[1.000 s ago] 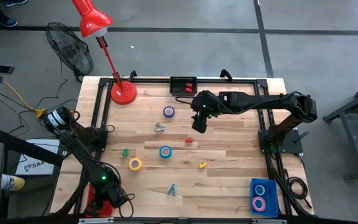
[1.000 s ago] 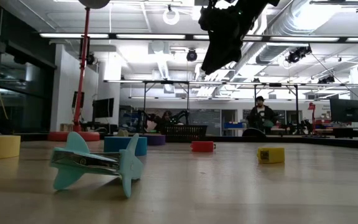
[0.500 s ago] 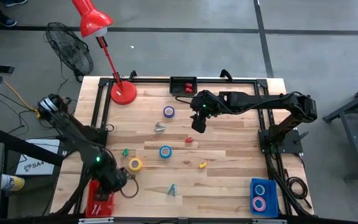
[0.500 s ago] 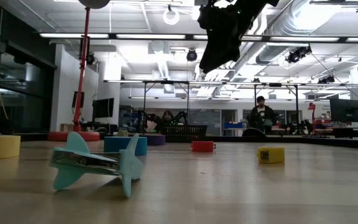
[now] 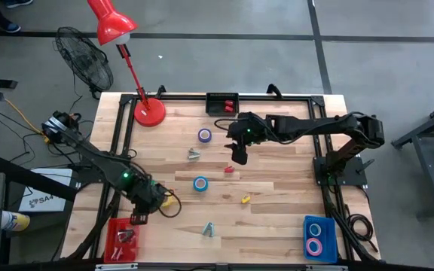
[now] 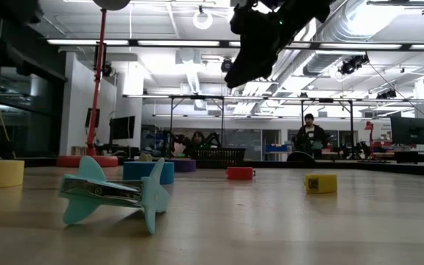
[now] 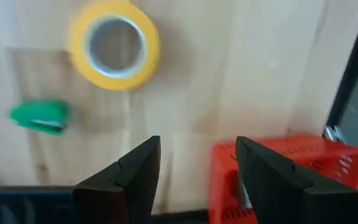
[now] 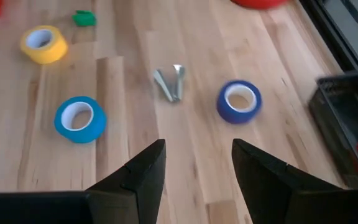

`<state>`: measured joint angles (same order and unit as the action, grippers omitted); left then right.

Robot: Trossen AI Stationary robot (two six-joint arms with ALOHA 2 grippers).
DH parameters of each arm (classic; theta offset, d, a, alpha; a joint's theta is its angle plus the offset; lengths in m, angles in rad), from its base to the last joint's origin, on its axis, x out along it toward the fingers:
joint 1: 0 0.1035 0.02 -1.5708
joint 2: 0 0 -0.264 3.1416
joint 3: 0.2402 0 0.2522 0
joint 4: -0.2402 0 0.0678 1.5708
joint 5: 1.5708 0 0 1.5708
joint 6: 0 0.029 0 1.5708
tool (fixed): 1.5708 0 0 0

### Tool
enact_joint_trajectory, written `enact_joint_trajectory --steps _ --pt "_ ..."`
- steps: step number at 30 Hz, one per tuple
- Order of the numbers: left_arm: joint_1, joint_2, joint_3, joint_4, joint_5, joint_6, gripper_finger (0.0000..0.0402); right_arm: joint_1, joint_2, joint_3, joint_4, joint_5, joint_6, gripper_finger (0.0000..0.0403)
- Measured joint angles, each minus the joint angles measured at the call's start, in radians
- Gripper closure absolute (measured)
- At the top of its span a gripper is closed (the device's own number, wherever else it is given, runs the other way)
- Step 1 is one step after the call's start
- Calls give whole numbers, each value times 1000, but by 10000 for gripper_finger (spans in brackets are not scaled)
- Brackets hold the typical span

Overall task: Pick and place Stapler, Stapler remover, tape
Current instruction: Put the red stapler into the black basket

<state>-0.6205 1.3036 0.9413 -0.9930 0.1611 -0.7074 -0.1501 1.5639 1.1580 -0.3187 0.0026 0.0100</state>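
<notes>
Overhead layout, read left to right. A red bin (image 5: 123,239) sits at the tabletop's (image 5: 277,218) 7 o'clock corner. Just at its 1 o'clock, the left claw (image 5: 148,202) hangs with its fingers parted and nothing between them, partly covering the yellow tape (image 5: 167,201); in the left wrist view that roll (image 7: 114,45) lies ahead of the fingers beside a green stapler. A red lamp base (image 5: 149,113) occupies the 11 o'clock corner. Toward the centre lie a metal stapler remover (image 5: 194,154), the purple tape (image 5: 204,135), the blue tape (image 5: 200,184) and a teal stapler remover (image 5: 209,229). A small red piece (image 5: 229,169) sits just at 6 o'clock of the right claw (image 5: 237,154), which is raised, open and empty. A yellow piece (image 5: 246,199) lies farther toward 6 o'clock. A black tray (image 5: 221,102) stands at the 12 o'clock edge. A blue bin (image 5: 322,239) holding two tape rolls fills the 5 o'clock corner. The widest bare wood lies between the yellow piece and the blue bin.
</notes>
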Motion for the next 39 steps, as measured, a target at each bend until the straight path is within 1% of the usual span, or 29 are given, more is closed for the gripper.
enact_joint_trajectory --steps 6,11,15,18,21,24,29,33,39 --pt "-1 -119 0 -55 -171 -65 197 0 13 -45 158 -47 -93 226" --pt "-1 -221 0 -101 -295 -90 197 0 62 -43 238 -79 -88 218" --pt "0 -267 0 -140 -377 -90 197 0 119 -30 232 -89 -53 205" --pt "0 -277 0 -164 -406 -86 197 0 134 -27 225 -88 -9 194" --pt "0 -279 0 -179 -408 -79 197 0 134 -26 141 -89 -1 186" --pt "0 -279 0 -196 -417 -76 197 2 134 -26 36 -110 -59 184" --pt "0 -279 0 -192 -460 -75 197 25 146 -28 -85 -154 -205 184" --pt "0 -279 0 -188 -475 -79 197 48 174 -29 -87 -178 -296 184" --pt "0 -279 0 -184 -489 -86 197 72 248 -29 -51 -164 -332 184"
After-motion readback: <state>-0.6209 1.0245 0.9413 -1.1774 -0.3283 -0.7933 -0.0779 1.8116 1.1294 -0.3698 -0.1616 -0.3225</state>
